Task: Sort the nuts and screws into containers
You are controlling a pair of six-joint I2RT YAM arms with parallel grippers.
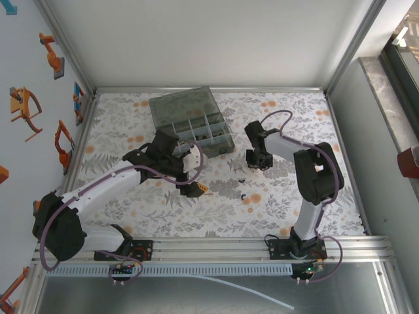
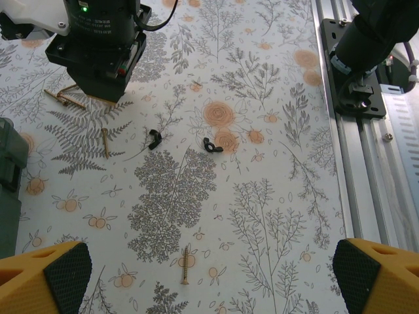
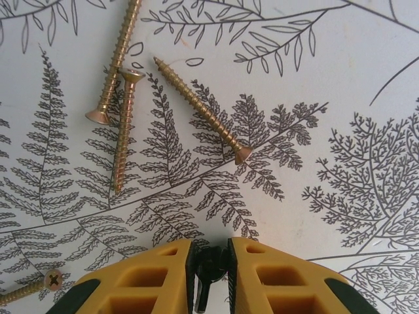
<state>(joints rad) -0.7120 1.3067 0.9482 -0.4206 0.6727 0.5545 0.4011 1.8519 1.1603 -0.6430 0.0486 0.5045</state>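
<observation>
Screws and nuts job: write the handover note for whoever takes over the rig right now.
Left gripper: open, empty, above the mat.
Right gripper: closed low on a small dark piece, possibly a nut.
Screws: brass, loose on the mat by the right gripper; two black nuts loose nearby.
Organiser box: lid open, far side; contents too small to tell.
Done: unclear. Left: all loose pieces in view.

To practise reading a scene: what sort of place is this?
Probably a robotics lab test cell: two robot arms bolted to an aluminium rail, inside a metal-framed enclosure, with screws and an organiser box laid out on a patterned table.
</observation>
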